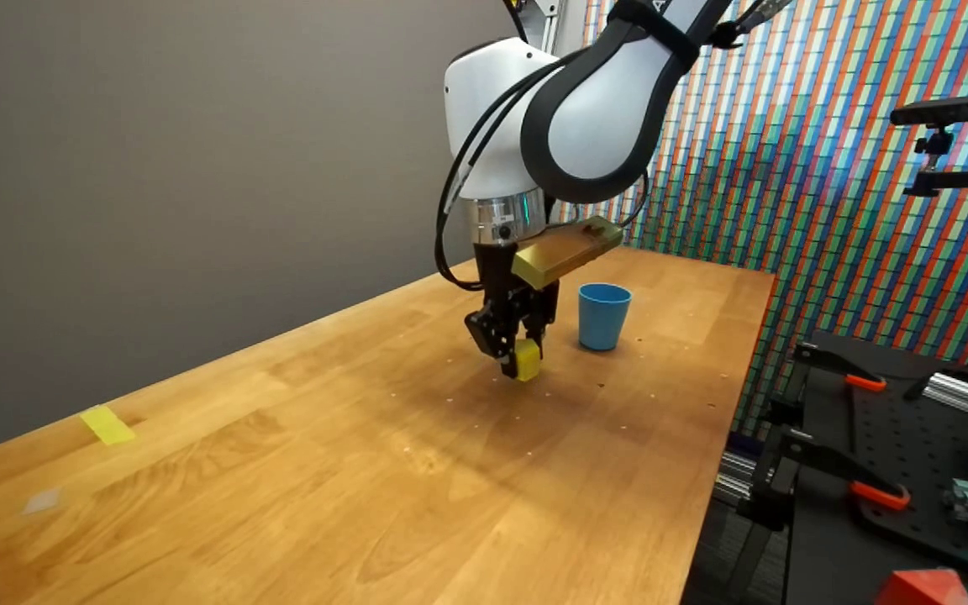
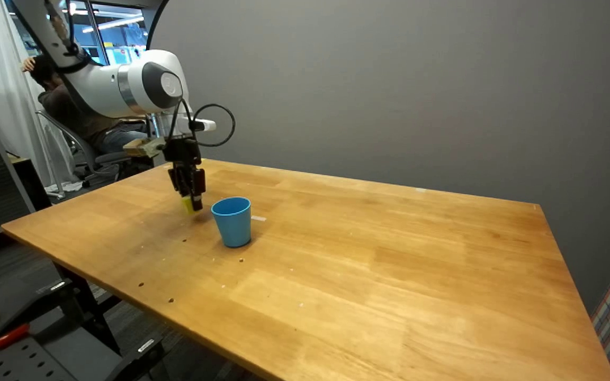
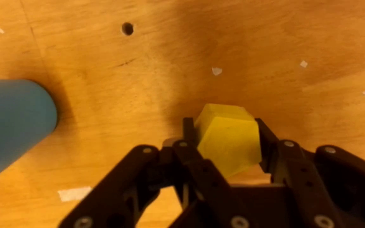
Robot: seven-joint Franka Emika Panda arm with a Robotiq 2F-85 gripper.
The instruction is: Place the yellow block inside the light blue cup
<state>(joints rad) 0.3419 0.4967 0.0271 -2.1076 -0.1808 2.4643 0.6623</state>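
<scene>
The yellow block (image 1: 528, 360) is between the two black fingers of my gripper (image 1: 525, 356) in an exterior view. In an exterior view the block (image 2: 187, 205) is partly hidden behind a finger of the gripper (image 2: 192, 201). In the wrist view the fingers (image 3: 226, 129) press on both sides of the block (image 3: 231, 142), which looks turned between them. The block is at or just above the table; I cannot tell which. The light blue cup (image 1: 603, 317) stands upright beside the gripper, apart from it. It also shows in an exterior view (image 2: 232, 222) and at the left edge of the wrist view (image 3: 14, 117).
The wooden table (image 1: 299, 504) carries a flat yellow tape patch (image 1: 107, 425) near its far edge. A white tape strip (image 3: 74, 193) lies near the cup. Black clamps with orange ends (image 1: 879, 494) sit on a dark stand beside the table. A person (image 2: 80, 106) sits behind the arm.
</scene>
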